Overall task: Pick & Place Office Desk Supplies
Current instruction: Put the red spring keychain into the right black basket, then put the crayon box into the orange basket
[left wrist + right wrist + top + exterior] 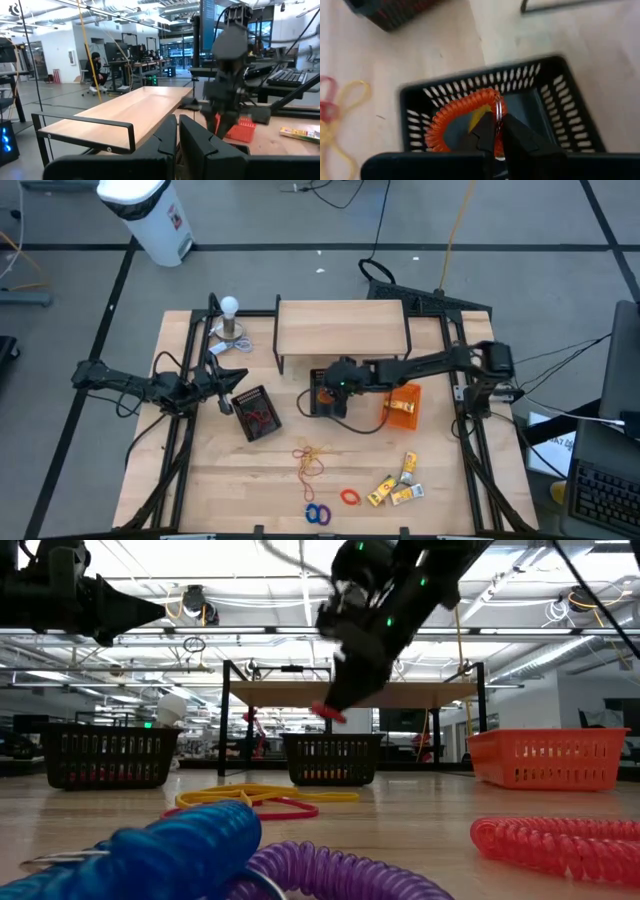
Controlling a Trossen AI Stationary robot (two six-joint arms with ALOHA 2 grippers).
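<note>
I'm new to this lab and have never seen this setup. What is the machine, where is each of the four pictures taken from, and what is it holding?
It is a robot with two dark arms at a wooden table. One picture looks straight down, one looks level across the tabletop, and two come from cameras on the wrists. The right end effector is shut on an orange coiled ring, over a black mesh bin near the table's middle. The left end effector, shut and empty, waits at the left, near a second black mesh bin. An orange bin, rubber bands, blue and purple coiled rings, another orange ring and yellow packets also lie there.
</note>
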